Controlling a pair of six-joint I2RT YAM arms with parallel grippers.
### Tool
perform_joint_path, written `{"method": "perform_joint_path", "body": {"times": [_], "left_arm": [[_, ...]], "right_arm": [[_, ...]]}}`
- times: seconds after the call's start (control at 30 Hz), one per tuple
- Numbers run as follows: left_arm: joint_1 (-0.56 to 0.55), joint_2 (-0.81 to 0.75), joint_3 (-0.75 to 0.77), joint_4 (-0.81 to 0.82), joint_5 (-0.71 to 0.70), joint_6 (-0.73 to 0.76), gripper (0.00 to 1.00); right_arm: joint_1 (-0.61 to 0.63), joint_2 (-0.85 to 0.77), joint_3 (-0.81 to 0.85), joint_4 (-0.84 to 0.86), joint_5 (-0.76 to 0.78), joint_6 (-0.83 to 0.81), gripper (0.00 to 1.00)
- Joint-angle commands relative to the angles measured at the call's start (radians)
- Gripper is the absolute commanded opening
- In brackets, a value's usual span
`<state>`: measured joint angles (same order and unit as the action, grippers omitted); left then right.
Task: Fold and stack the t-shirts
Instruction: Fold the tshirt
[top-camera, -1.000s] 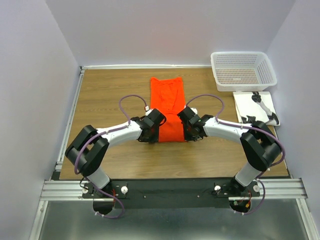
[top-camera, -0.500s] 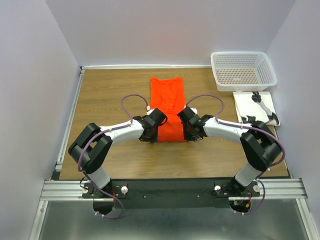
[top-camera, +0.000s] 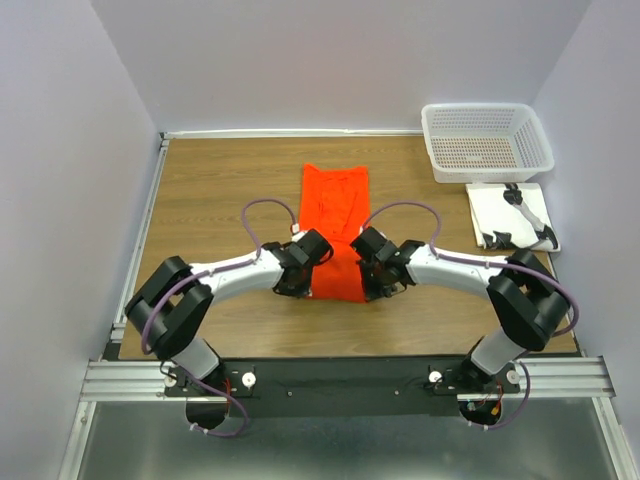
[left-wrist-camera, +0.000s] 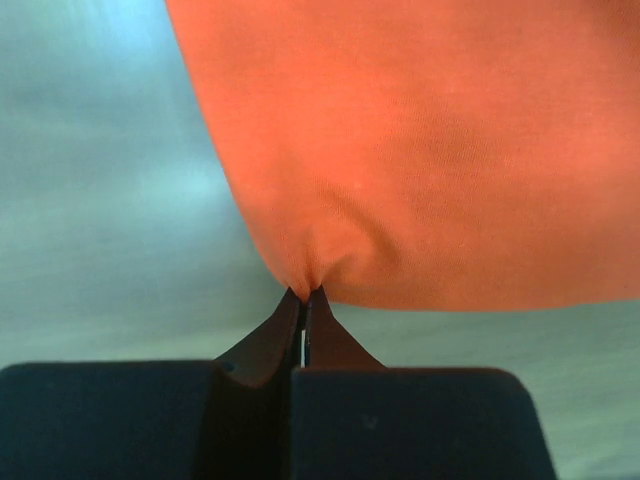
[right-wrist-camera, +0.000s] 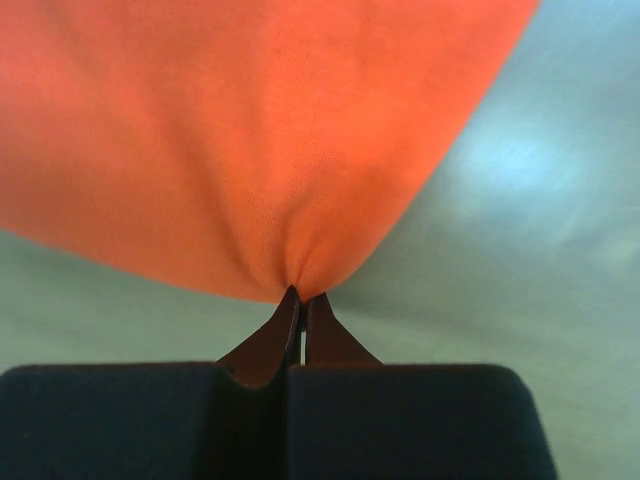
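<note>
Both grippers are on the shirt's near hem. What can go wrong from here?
1. The left gripper and right gripper each pinch only a small pucker of the t-shirt at their very tips, so the cloth may slip out mid-fold.
2. The two grippers sit close together across the narrow shirt, so uneven travel could skew the fold or bump them.

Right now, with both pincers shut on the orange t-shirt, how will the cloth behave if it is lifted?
Probably floppy: the t-shirt puckers into fine folds where the left pincer and right pincer pinch it, so it should sag between them. It looks thin, so likely light.
</note>
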<state>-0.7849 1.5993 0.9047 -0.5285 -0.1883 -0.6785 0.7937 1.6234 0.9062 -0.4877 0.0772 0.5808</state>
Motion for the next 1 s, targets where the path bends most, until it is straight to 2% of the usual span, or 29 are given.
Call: {"method": "perform_joint_path", "body": {"times": [0.0, 0.13, 0.23, 0.27, 0.33, 0.4, 0.47, 0.63, 0.8, 0.97], "left_arm": [[-0.132, -0.133, -0.084, -0.224, 0.085, -0.067, 0.00], [-0.238, -0.356, -0.127, -0.382, 0.246, -0.179, 0.00], [-0.243, -0.490, -0.069, -0.464, 0.314, -0.231, 0.00], [-0.241, -0.507, -0.049, -0.473, 0.317, -0.231, 0.00], [-0.211, -0.498, 0.026, -0.496, 0.309, -0.166, 0.00], [-0.121, -0.467, 0.086, -0.498, 0.294, -0.100, 0.00], [-0.021, -0.437, 0.109, -0.469, 0.273, -0.009, 0.00], [0.108, -0.337, 0.218, -0.406, 0.248, 0.129, 0.00], [0.188, -0.271, 0.275, -0.332, 0.277, 0.191, 0.00], [0.230, -0.216, 0.321, -0.260, 0.300, 0.218, 0.00]], "right_arm": [[0.093, -0.071, -0.076, -0.302, -0.175, 0.036, 0.01], [0.163, -0.219, -0.053, -0.483, -0.281, 0.080, 0.00], [0.164, -0.273, 0.130, -0.674, -0.271, 0.064, 0.01], [0.162, -0.264, 0.131, -0.701, -0.260, 0.056, 0.00], [0.159, -0.208, 0.261, -0.747, -0.212, 0.018, 0.00], [0.138, -0.159, 0.383, -0.805, -0.121, -0.034, 0.00], [0.104, -0.107, 0.442, -0.813, -0.097, -0.067, 0.00], [-0.019, -0.024, 0.598, -0.796, -0.083, -0.128, 0.00], [-0.083, 0.029, 0.660, -0.746, -0.172, -0.141, 0.01], [-0.145, 0.052, 0.672, -0.707, -0.191, -0.165, 0.00]]}}
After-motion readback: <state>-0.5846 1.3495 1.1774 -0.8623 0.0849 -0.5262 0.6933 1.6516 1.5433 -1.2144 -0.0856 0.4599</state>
